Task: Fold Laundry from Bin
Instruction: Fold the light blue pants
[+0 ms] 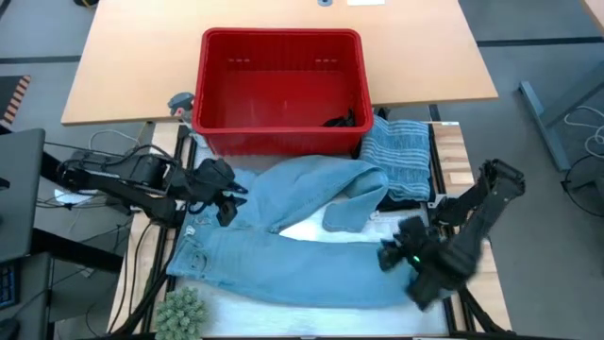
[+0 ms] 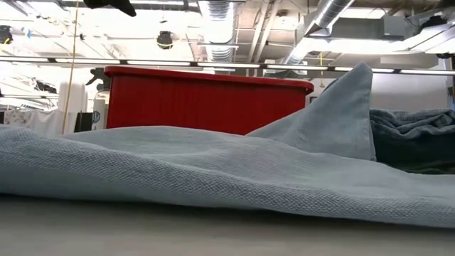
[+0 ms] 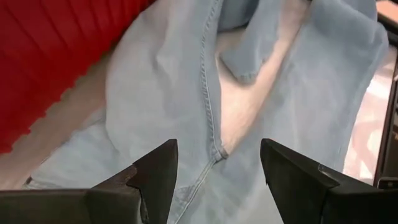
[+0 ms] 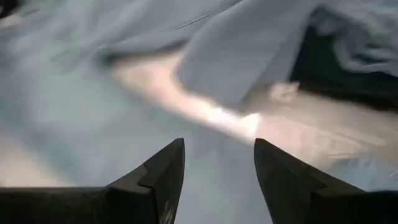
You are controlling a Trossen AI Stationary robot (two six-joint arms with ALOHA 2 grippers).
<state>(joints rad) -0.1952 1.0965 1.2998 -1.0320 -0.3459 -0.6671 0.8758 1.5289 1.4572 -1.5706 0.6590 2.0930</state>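
Light blue jeans (image 1: 283, 255) lie spread on the table in front of the red bin (image 1: 281, 90). One leg runs along the near side. The other leg is bent back toward the bin, its end (image 1: 345, 215) lying on the table. A grey-blue striped garment (image 1: 396, 156) rests on a dark one (image 1: 406, 196) to the right of the bin. A black piece (image 1: 342, 121) lies inside the bin. My left gripper (image 1: 229, 203) hovers open above the jeans' waist end (image 3: 186, 124). My right gripper (image 1: 396, 250) hovers open above the leg end (image 4: 93, 124).
A green spiky clump (image 1: 184, 312) sits at the near left corner. A wooden table (image 1: 123, 66) stretches behind the bin. In the low view the jeans (image 2: 178, 171) rise in a peak (image 2: 341, 114) in front of the bin (image 2: 206, 99).
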